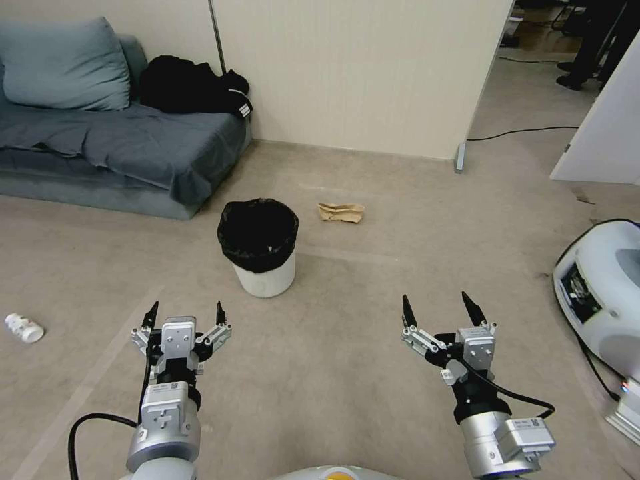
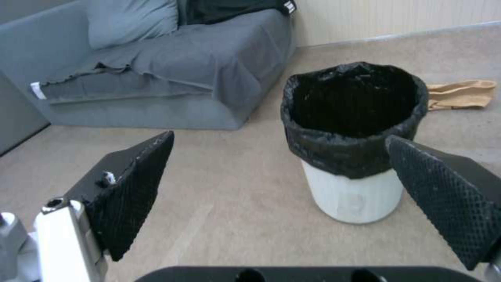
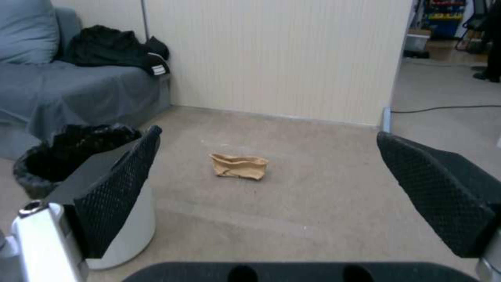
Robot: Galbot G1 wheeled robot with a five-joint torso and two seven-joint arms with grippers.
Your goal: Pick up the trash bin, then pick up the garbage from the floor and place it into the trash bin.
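While the trash bin [image 1: 259, 247] stands unlifted on the floor between both spread tools, left tool [image 1: 187, 315] and right tool [image 1: 441, 307], a brown paper bag [image 1: 341, 212] lies just beyond, uncollected.

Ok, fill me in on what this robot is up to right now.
Nothing is held yet. The left end effector and right end effector both hang open above the carpet. The trash bin, lined with a black bag, stands upright on the floor just ahead of the left one. A crumpled brown paper bag lies beyond the bin toward the wall, and a small white bottle lies on the carpet far to the robot's left.
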